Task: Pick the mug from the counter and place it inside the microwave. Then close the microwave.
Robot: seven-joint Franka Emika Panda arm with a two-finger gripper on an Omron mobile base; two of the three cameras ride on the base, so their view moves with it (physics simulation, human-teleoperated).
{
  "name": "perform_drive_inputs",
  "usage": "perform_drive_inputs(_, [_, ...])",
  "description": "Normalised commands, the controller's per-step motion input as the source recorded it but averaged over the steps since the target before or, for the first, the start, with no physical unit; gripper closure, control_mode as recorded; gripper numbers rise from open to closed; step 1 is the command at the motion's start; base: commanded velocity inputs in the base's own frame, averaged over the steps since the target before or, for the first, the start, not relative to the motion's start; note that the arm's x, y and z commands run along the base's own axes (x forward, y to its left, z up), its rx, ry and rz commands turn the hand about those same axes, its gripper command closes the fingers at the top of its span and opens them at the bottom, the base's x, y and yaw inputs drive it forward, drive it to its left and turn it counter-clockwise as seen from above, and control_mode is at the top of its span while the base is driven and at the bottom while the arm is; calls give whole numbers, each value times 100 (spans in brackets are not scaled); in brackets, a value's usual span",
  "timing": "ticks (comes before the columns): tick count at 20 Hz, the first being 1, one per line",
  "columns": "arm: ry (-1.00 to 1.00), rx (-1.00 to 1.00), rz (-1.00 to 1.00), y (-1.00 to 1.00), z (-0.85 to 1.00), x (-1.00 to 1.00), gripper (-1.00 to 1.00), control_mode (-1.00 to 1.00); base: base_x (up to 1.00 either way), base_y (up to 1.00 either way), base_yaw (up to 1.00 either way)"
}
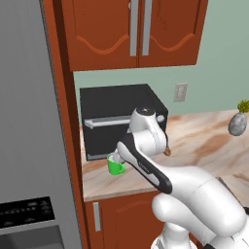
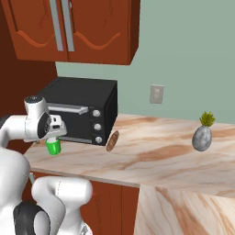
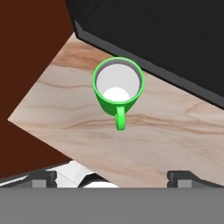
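One mug (image 3: pixel 118 85) stands upright on the counter (image 3: pixel 166 140) directly below your hand (image 3: pixel 114 177), whose fingers are spread wide and empty, so you can descend.

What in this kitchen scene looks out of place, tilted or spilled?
Nothing looks spilled or damaged. The green mug stands upright and empty on the counter, before the black toaster oven. A small brown oblong thing lies loose beside the oven; I cannot identify it.
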Motion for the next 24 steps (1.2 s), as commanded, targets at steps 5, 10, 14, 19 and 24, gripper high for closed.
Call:
perform_drive_inputs(5, [0,0,0,0,-10,4,-100,-100,0,0,0])
perform_drive_inputs(10, [0,0,0,0,-17,6,-100,-100,0,0,0])
perform_drive_inputs(14, [0,0,0,2,-16,10,-100,-100,0,0,0])
perform_drive_inputs(19, [0,0,0,10,-4,15,-100,-100,0,0,0])
perform_drive_inputs(24, [0,0,0,11,0,32,-100,-100,0,0,0])
